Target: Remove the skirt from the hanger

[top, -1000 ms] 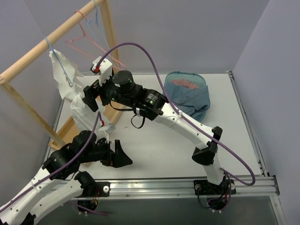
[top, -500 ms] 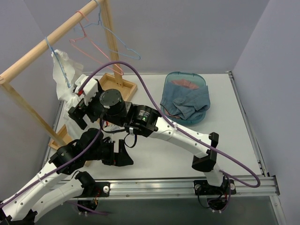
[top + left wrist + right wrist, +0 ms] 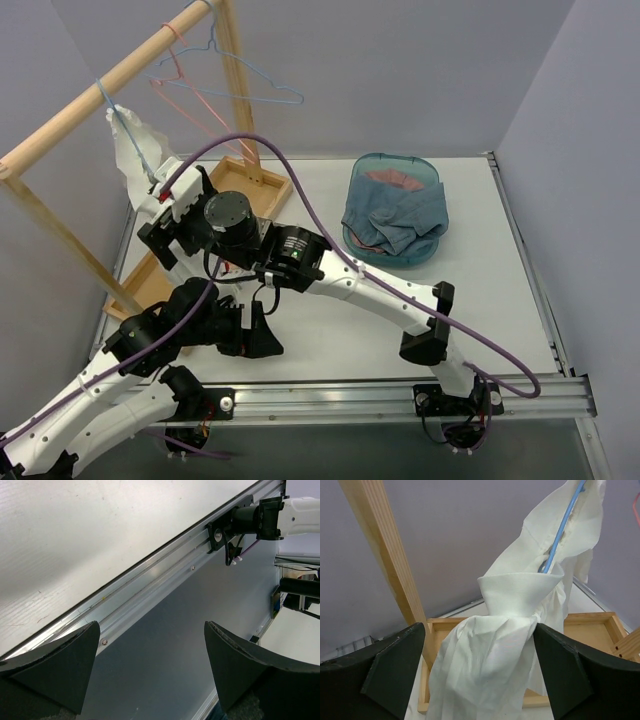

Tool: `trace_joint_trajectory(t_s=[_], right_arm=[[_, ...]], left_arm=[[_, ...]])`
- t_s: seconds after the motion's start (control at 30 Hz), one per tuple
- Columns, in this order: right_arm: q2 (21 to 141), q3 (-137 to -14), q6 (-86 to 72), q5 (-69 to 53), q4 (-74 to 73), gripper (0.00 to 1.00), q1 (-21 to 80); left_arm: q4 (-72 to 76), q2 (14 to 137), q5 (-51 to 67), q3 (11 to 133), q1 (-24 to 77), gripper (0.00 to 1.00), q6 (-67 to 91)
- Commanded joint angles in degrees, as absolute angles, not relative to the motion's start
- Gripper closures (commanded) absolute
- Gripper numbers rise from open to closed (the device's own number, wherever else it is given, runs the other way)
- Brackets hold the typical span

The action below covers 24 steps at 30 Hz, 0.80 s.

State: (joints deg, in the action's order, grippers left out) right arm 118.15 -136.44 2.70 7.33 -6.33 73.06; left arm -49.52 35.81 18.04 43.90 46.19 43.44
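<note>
My left tool (image 3: 151,630) hangs spread and empty over the table's (image 3: 75,540) near edge. Farther out, my right tool (image 3: 479,630) is spread wide, facing the white skirt (image 3: 490,675). The skirt hangs lengthwise downward from the blue hanger (image 3: 561,532) on the wooden rail (image 3: 100,85).

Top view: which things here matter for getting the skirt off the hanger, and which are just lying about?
In the job: white skirt; blue hanger carrying it; wooden rail; right gripper, open with the skirt between its fingers.
Lying about: spare wire hangers; teal basket; blue cloth inside it; left gripper, open, empty.
</note>
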Motion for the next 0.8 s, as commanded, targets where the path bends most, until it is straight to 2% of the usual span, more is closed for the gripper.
trace_joint_trajectory(t_s=[0.0, 0.17, 0.23, 0.27, 0.3, 0.37, 0.4, 0.63, 0.77], right_arm=[[120.32, -137.29, 3.52, 8.44, -2.73, 0.15, 72.42], [120.94, -135.71, 4.31, 9.93, -1.33, 0.24, 72.25], [120.41, -134.04, 5.09, 10.11, -0.62, 0.37, 72.25], [120.15, -133.42, 5.53, 10.11, 1.65, 0.45, 72.25], [119.54, -132.72, 6.06, 10.46, 2.54, 0.69, 72.25], [118.57, -129.04, 8.07, 12.55, 6.91, 0.94, 72.33], [117.52, -127.72, 8.87, 13.26, 8.42, 1.00, 72.42], [116.37, -121.03, 15.55, 12.83, 22.22, 1.00, 72.33], [119.26, -125.67, 17.84, 13.79, 24.43, 1.00, 72.33]], left_arm=[[-48.25, 35.51, 18.72, 45.09, 46.58, 0.06, 43.68], [-48.60, 34.72, 18.81, 45.09, 46.67, 0.06, 43.59], [-48.34, 34.54, 18.81, 45.00, 46.67, 0.06, 43.51], [-48.25, 34.45, 18.90, 44.91, 46.76, 0.06, 43.51], [-47.99, 34.45, 18.90, 44.83, 46.76, 0.06, 43.33], [-47.73, 34.63, 18.98, 44.91, 46.76, 0.06, 43.16], [-47.72, 34.63, 18.98, 44.74, 46.84, 0.06, 43.15], [-47.11, 34.19, 18.98, 44.65, 47.02, 0.06, 42.80], [-47.63, 34.72, 18.72, 45.53, 47.11, 0.06, 41.84]])
